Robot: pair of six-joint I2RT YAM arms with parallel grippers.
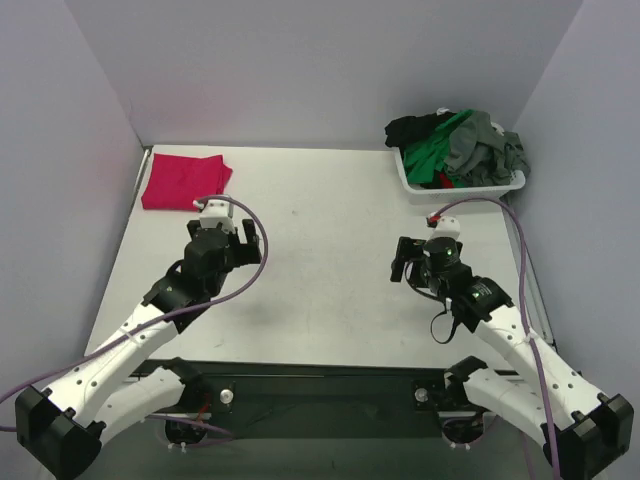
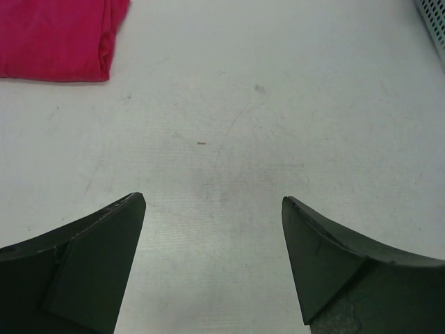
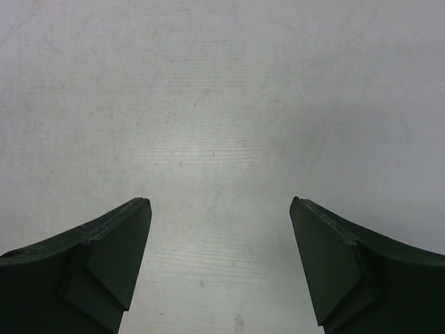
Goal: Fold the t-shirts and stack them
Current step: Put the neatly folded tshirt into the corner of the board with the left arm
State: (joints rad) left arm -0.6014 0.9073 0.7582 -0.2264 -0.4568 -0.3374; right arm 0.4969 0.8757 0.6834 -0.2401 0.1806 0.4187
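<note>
— Where is the red shirt (image 1: 185,180) seen?

— It is laid flat and folded at the far left corner of the worktop (image 1: 330,250), close to the wall (image 1: 70,150).

— And where are the other shirts kept?

— The green shirt (image 1: 430,150), the grey shirt (image 1: 480,145) and the black shirt (image 1: 410,128) are piled together in the white basket (image 1: 510,184) at the far right corner. They are bunched up in one heap, and some cloth is hung over the rim.

— How is the left end effector (image 1: 250,238) held?

— It is held wide open, well above the bare worktop. It is pointed toward the middle of the worktop, near the red shirt but not touching it. Nothing is gripped between its fingers (image 2: 104,243).

— And the right end effector (image 1: 403,262)?

— It is spread wide open too. Only bare worktop is seen between its two fingers, so nothing is held. It is kept on the near side of the basket, well apart from the heap of shirts.
</note>
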